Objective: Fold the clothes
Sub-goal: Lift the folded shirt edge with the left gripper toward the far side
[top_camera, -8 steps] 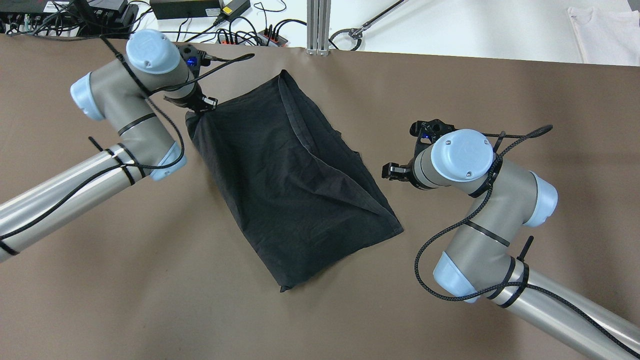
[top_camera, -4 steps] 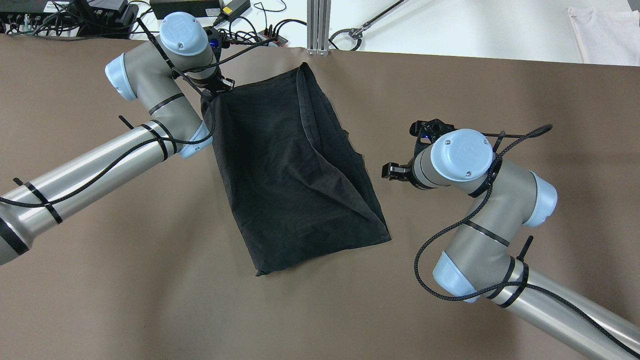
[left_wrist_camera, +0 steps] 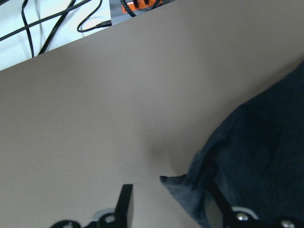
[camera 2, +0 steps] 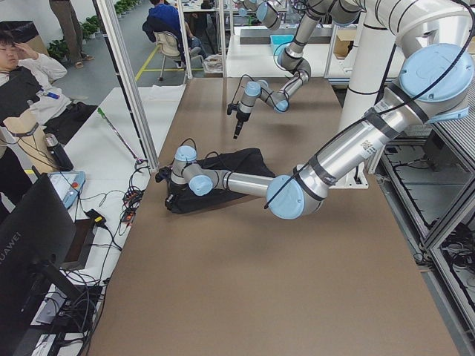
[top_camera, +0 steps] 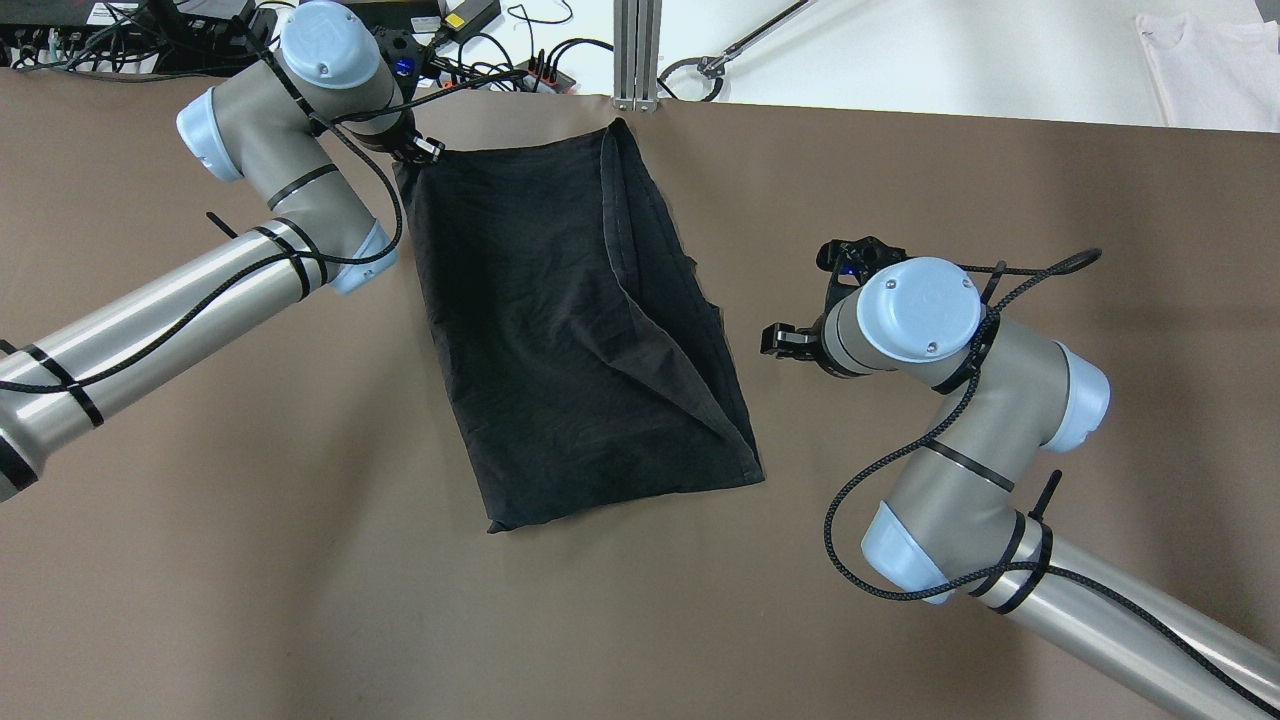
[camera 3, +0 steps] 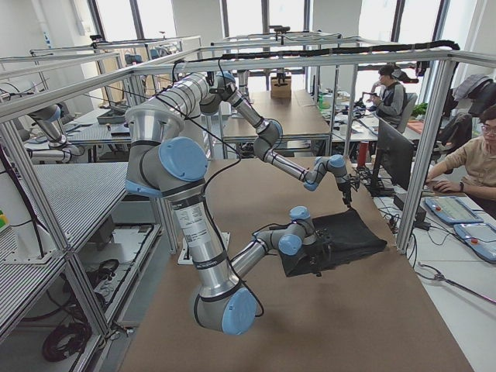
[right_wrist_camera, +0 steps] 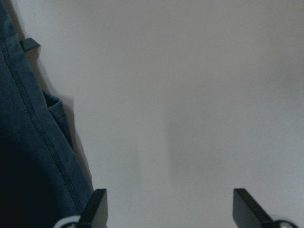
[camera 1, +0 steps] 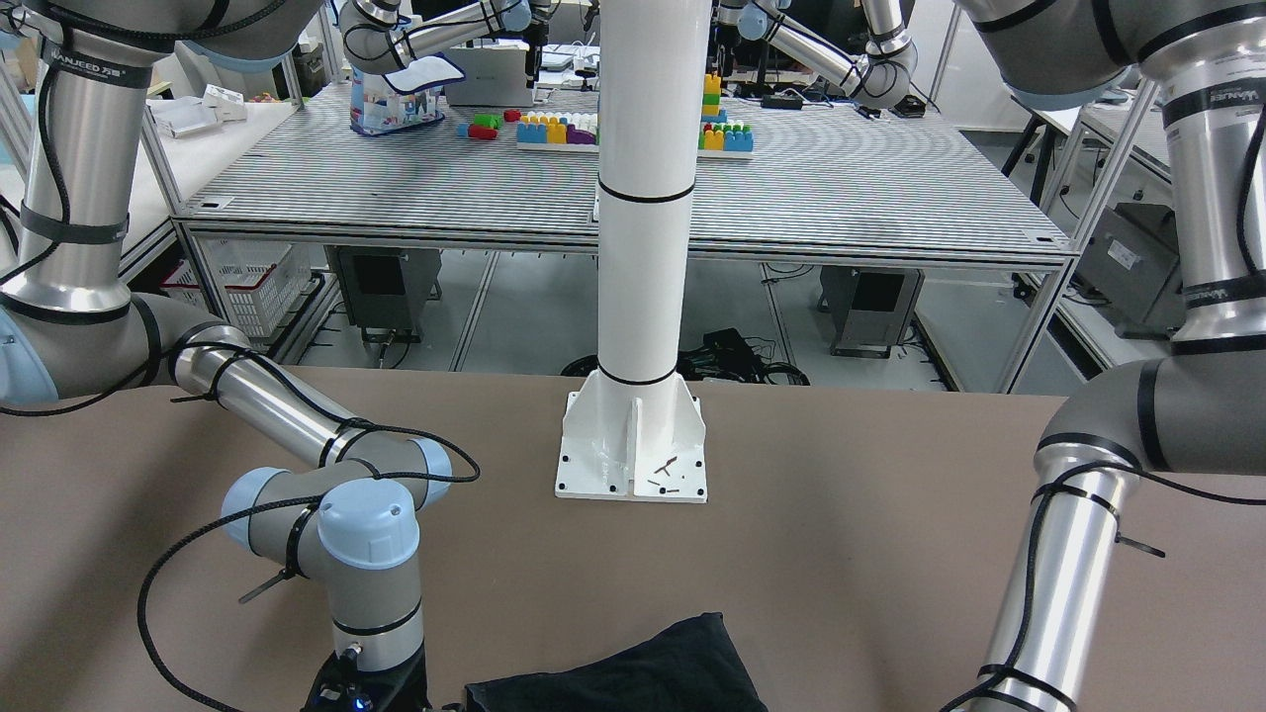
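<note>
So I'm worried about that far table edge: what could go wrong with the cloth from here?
The black garment reaches close to the far edge of the table, beside the cables. Any pull that way by the left gripper at its corner could drag it off or snag it. Its right flap lies in a slanted crease, so folding now may set it crooked.

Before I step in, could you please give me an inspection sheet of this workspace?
Surface: brown table, no stains seen.
Job's things: black cloth, partly folded, lying flat.
Clutter: white pole base.
Grippers: left gripper at the cloth's far corner, jaws apart; right gripper open over bare table beside the cloth.
Cables: black cables along both arms; power strip past the far edge.
Surroundings: seated people; toy blocks on the next table.
</note>
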You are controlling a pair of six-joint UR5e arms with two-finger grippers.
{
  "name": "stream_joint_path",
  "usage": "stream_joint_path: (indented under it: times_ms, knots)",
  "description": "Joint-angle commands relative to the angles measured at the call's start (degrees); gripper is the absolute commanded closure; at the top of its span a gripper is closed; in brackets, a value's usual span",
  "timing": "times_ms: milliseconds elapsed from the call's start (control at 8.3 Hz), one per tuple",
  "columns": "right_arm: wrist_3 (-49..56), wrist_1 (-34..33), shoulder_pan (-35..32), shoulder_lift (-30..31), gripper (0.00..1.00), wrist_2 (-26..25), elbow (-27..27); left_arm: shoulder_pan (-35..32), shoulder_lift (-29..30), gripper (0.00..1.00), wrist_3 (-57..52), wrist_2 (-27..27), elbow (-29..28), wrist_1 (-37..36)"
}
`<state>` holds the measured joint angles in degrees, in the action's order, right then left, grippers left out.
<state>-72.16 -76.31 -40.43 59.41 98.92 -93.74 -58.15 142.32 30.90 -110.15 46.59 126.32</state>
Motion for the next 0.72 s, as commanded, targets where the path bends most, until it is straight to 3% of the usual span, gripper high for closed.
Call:
stream_joint_path:
  times_ms: [0, 241, 361, 482, 602]
  knots:
    - [-7.4, 10.3, 0.3, -6.7, 0.08, 0.0, 12.7, -0.9, -4.8, 0.0, -0.7, -2.7, 5.6, 0.1]
    - [-9.9, 12.9, 0.9, -9.4, 0.11, -0.7, 16.9, -0.8, -5.4, 0.0, -0.4, -2.7, 5.7, 0.2]
    - [-10.5, 14.2, 2.7, -9.4, 0.14, -3.9, 17.1, -0.8, -5.5, 0.0, -0.1, -2.5, 6.4, 0.2]
    - [-12.0, 14.3, 3.3, -9.7, 0.2, -4.5, 17.5, -0.8, -6.3, 0.0, -0.1, -2.7, 7.4, 0.2]
    - [-12.3, 14.3, 3.8, -9.8, 0.32, -5.2, 18.0, -0.8, -6.6, 0.0, 0.0, -2.7, 7.6, 0.2]
